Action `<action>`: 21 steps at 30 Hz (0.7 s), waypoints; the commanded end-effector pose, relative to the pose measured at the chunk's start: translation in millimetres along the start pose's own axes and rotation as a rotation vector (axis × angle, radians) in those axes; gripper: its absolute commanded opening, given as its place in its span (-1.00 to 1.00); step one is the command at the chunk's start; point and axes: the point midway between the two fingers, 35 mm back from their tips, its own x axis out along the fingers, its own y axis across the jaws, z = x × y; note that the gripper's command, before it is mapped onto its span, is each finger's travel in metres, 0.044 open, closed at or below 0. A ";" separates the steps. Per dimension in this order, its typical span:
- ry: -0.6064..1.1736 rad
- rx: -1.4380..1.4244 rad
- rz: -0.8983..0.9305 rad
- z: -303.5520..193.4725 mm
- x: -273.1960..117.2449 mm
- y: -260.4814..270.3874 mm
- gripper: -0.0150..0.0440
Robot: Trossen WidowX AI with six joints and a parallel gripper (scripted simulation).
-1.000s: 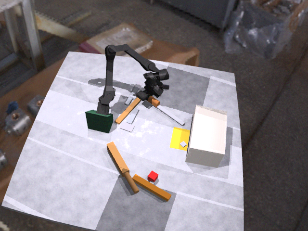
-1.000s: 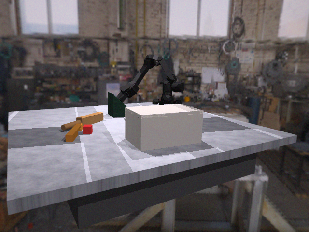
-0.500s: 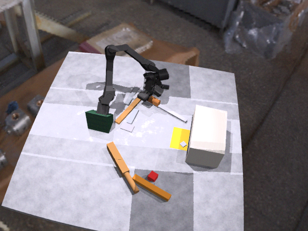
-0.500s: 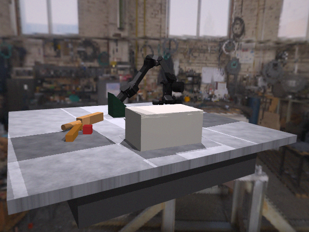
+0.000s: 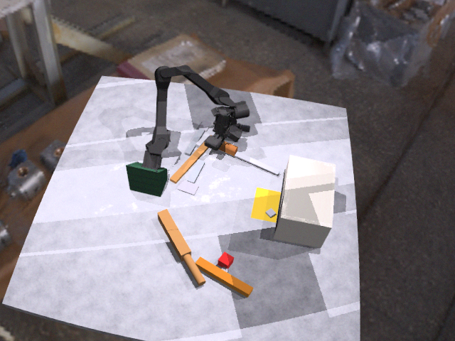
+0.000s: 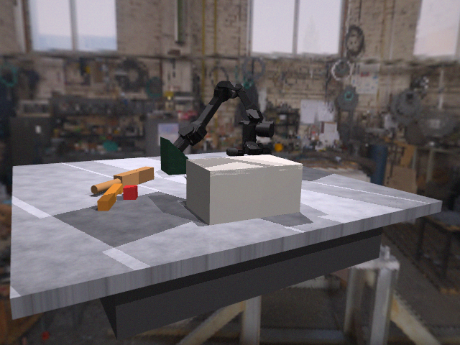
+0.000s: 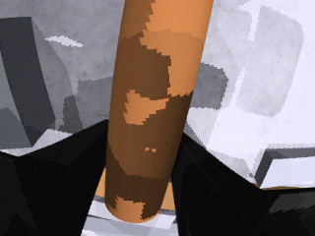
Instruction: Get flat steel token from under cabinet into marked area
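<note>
The small grey steel token (image 5: 271, 212) lies flat on the yellow marked area (image 5: 261, 198), close to the front of the white cabinet (image 5: 308, 205) (image 6: 245, 189). I cannot tell whether it touches the cabinet. My gripper (image 5: 224, 143) (image 6: 246, 150) (image 7: 142, 133) is shut on the round orange handle (image 5: 230, 148) (image 7: 153, 113) of a tool. The tool's thin grey blade (image 5: 257, 164) reaches towards the cabinet's far corner, outside the yellow area and away from the token. The gripper is low over the table, behind the marked area.
An orange flat stick (image 5: 187, 163) and a few pale grey plates (image 5: 194, 172) lie beside the green arm base (image 5: 146, 179) (image 6: 172, 160). An orange paddle (image 5: 176, 234) (image 6: 134, 175), an orange bar (image 5: 224, 276) (image 6: 109, 196) and a red cube (image 5: 225, 259) (image 6: 130, 192) lie at the front.
</note>
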 end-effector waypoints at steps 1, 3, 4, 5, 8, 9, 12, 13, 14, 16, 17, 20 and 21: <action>-0.018 -0.042 -0.003 2.3 -1.9 -0.2 -0.49; -0.018 -0.058 -0.003 2.3 -1.9 -0.2 -0.49; -0.018 -0.066 -0.003 2.2 -1.9 -0.2 -0.49; -0.018 -0.074 -0.003 2.2 -1.9 -0.1 -0.49; -0.018 -0.098 -0.003 2.1 -1.9 -0.1 -0.49; -0.018 -0.106 -0.003 2.1 -1.9 -0.1 -0.49; -0.018 -0.130 -0.004 2.1 -1.9 -0.1 -0.49; -0.018 -0.138 -0.004 2.1 -1.9 -0.1 -0.49; -0.018 -0.146 -0.004 2.1 -1.9 0.0 -0.49; -0.018 -0.162 -0.004 2.0 -1.9 0.0 -0.49; -0.018 -0.170 -0.004 2.0 -1.9 0.0 -0.49; -0.018 -0.194 -0.004 2.0 -1.9 0.0 -0.49; -0.018 -0.202 -0.004 2.0 -1.9 0.0 -0.49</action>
